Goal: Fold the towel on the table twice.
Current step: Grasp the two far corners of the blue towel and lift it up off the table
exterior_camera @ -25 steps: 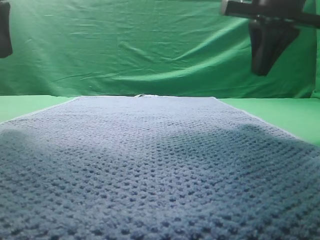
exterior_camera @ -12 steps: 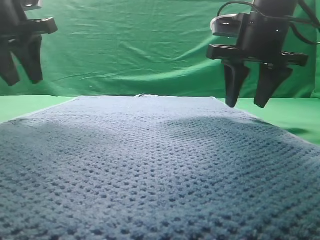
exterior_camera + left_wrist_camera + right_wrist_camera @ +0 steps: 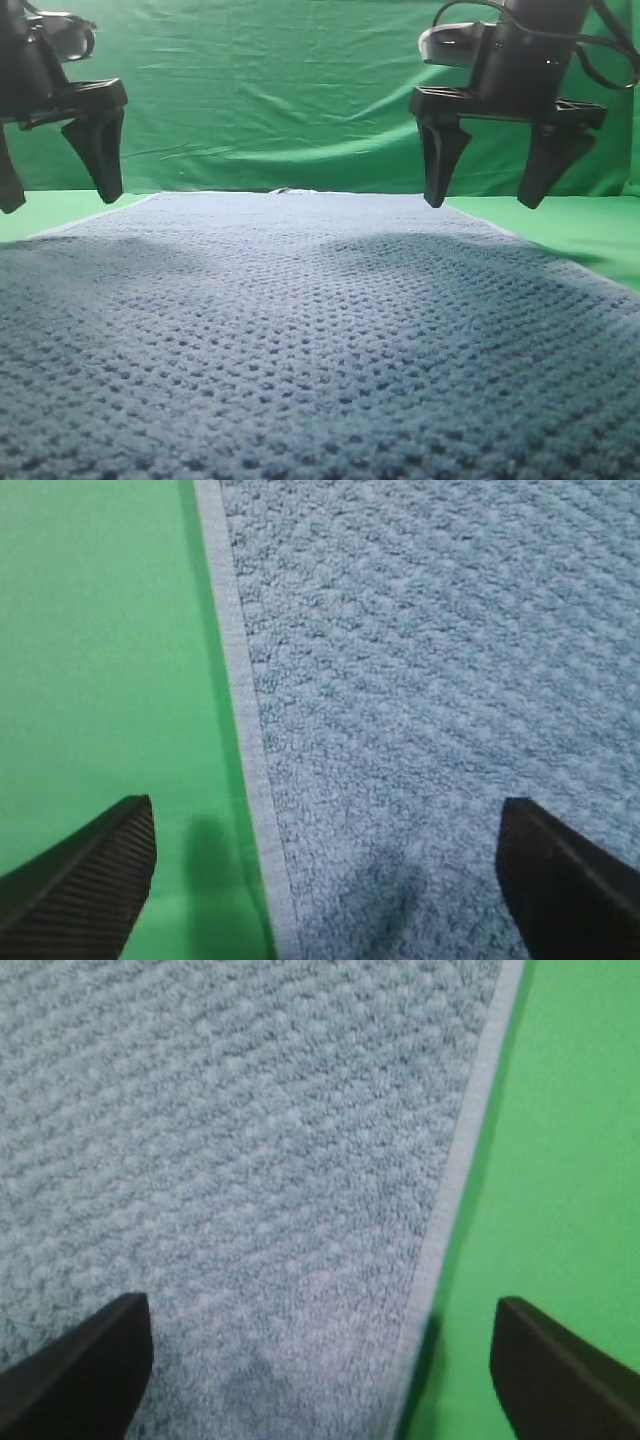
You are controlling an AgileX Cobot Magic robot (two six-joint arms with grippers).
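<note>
The blue-grey waffle-weave towel (image 3: 300, 330) lies flat and spread out on the green table (image 3: 590, 235), filling most of the exterior view. My left gripper (image 3: 55, 200) hangs open above the towel's left edge, nothing between its fingers. My right gripper (image 3: 485, 205) hangs open above the towel's right edge, also empty. In the left wrist view the towel (image 3: 440, 680) and its pale edging run between the open fingertips (image 3: 90, 865). The right wrist view shows the towel (image 3: 230, 1160) and its right edging beside bare table (image 3: 570, 1160), with the dark fingertips (image 3: 85, 1365) wide apart.
A wrinkled green backdrop cloth (image 3: 270, 90) hangs behind the table. Strips of bare green table show on the left (image 3: 50, 210) and right of the towel. Cables run from the right arm at the top right.
Both arms have come down into view over the towel's side edges, and both grippers have opened from shut to wide apart.
</note>
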